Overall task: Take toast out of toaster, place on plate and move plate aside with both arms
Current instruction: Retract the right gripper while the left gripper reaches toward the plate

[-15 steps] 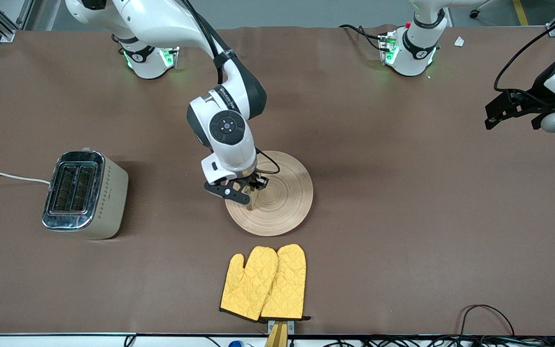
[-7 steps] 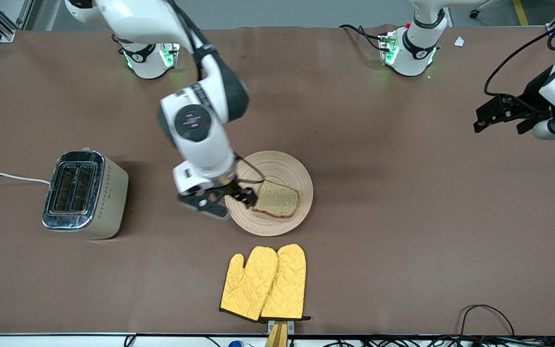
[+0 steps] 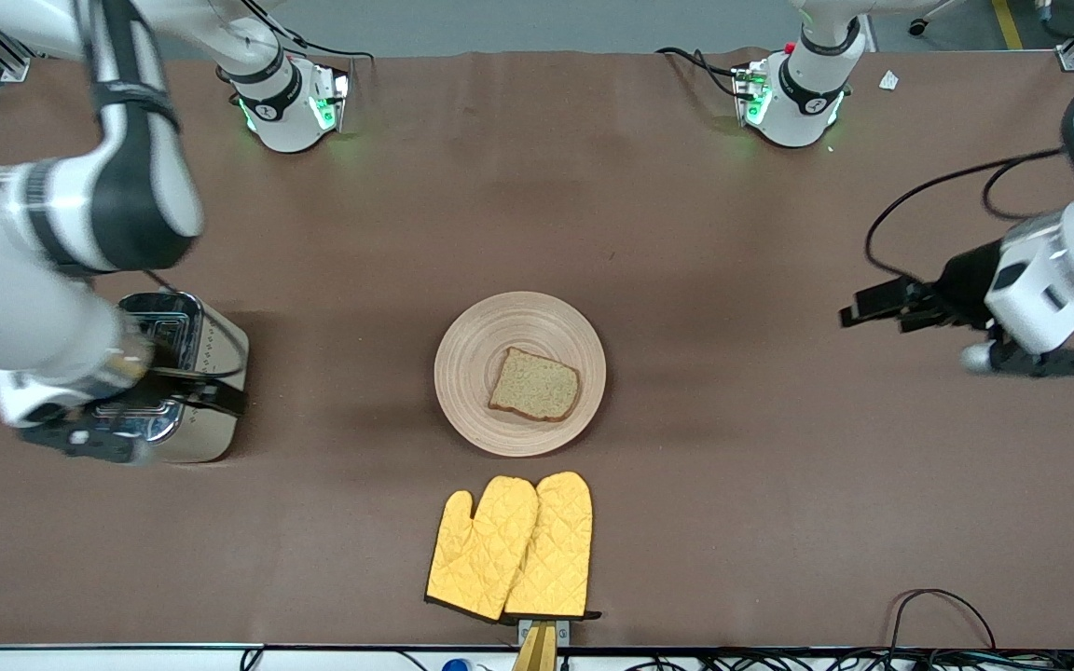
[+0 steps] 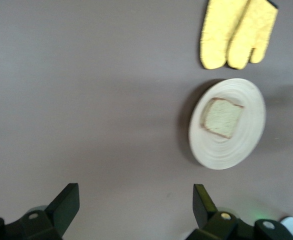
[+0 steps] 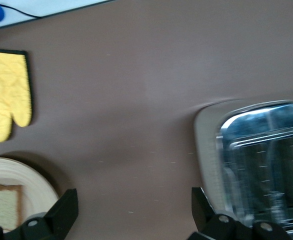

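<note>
The toast (image 3: 535,385) lies flat on the round wooden plate (image 3: 476,349) at mid-table, on the part nearer the front camera. My right gripper (image 3: 211,396) is open and empty, in the air over the toaster's edge that faces the plate. My left gripper (image 3: 873,308) is open and empty over bare table toward the left arm's end, well apart from the plate. The left wrist view shows its gripper (image 4: 135,206) open, with the plate (image 4: 226,150) and toast (image 4: 221,117) farther off. The right wrist view shows its gripper (image 5: 131,212) open, beside the plate (image 5: 24,175) and toast (image 5: 4,206).
A chrome two-slot toaster (image 3: 164,373) stands toward the right arm's end, partly under the right arm; it also shows in the right wrist view (image 5: 256,160). A pair of yellow oven mitts (image 3: 511,545) lies nearer the front camera than the plate.
The right gripper let the toast go onto the plate, then swung away to over the toaster. The left gripper moved in from the table's end toward the plate.
</note>
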Robot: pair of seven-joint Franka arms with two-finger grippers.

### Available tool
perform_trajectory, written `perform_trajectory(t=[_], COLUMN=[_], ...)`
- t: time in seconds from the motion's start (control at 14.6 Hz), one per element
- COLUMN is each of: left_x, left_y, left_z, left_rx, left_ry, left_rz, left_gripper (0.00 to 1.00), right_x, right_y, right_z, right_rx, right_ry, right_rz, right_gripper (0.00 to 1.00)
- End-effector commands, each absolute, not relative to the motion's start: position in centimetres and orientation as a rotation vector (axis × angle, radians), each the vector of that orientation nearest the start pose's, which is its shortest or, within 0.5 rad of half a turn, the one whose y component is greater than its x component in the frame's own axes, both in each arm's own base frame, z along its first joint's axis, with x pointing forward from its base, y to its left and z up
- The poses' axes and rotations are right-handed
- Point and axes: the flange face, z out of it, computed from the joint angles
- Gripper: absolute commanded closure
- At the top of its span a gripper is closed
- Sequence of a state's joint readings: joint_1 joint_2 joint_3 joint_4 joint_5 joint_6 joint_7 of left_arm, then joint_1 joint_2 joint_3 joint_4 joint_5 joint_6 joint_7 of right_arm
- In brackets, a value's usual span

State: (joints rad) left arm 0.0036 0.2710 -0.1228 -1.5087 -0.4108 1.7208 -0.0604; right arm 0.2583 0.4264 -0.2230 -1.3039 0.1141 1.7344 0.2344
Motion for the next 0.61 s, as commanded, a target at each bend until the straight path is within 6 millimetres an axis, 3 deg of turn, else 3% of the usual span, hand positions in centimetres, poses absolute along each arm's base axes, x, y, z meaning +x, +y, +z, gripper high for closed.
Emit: perform_trajectory(t=[0.0, 0.14, 0.34, 0.55], left_x=[65.7, 66.8, 67.5, 67.2], left_y=[-14.2, -16.5, -19.8, -21.6], left_z=[46.2, 42.1, 35.5, 28.2], left_rx=[-3.689, -3.741, -3.896, -3.997], left_ry=[0.055, 0.057, 0.130, 0.238], left_rz=[0.183, 0.209, 0.284, 0.414], left_gripper=[0.00, 0.01, 0.09, 0.19], right_x=[66.2, 64.0, 59.1, 54.7], right_y=[-0.5, -4.7, -6.0, -6.4], right_z=[51.2, 52.2, 56.3, 61.2], right_rx=[-3.074, -3.064, -3.041, -3.105], right_ry=[0.198, 0.161, 0.175, 0.127], right_rz=[0.018, 0.019, -0.042, -0.143], right_gripper=[0.00, 0.00, 0.00, 0.00])
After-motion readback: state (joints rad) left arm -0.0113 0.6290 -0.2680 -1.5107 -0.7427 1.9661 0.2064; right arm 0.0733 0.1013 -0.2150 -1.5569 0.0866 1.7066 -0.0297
